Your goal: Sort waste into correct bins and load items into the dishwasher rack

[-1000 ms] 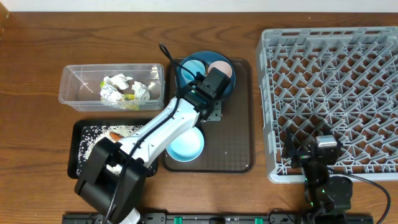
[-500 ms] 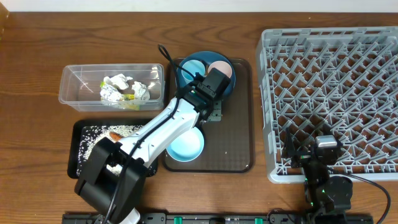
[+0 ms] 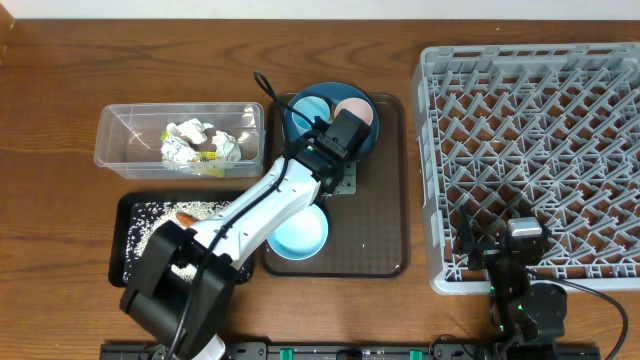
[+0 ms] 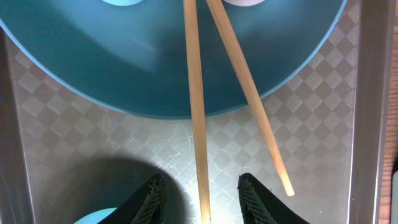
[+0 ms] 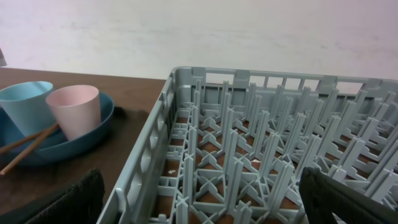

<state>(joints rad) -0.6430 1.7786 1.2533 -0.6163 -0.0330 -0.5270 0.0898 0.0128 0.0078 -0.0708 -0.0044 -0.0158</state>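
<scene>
While your left end effector (image 4: 202,200) hangs low over the brown serving tray (image 4: 298,155), its fingers stand partly apart, straddling one of the two thin wooden chopsticks (image 4: 193,93) with a gap on either side and gripping nothing. Both sticks slant off the round blue plate (image 4: 124,68) at the tray's far end, their near tips on the tray's checker-embossed floor. The second stick lies just outside one finger.

A light blue cup (image 3: 310,108) and a pale pink cup (image 3: 356,110) stand side by side on that plate. At the tray's near end sits the white bowl (image 3: 298,235) with its light blue inside, which the left arm partly hides from overhead.

Left of the tray's far half, the clear plastic tub (image 3: 110,140) holds crumpled white paper (image 3: 185,135) and a green-yellow wrapper (image 3: 208,165). Left of its near half, the shallow black tray (image 3: 118,250) carries scattered rice grains (image 3: 150,215) and a small orange carrot (image 3: 185,217).

Right of the serving tray, on the wood-grain desk (image 3: 60,80), stands the grey plastic dishwasher rack (image 3: 530,60), a lattice of pegs. Your right end effector (image 5: 199,177) sits at the rack's near side, spread wide and empty.
</scene>
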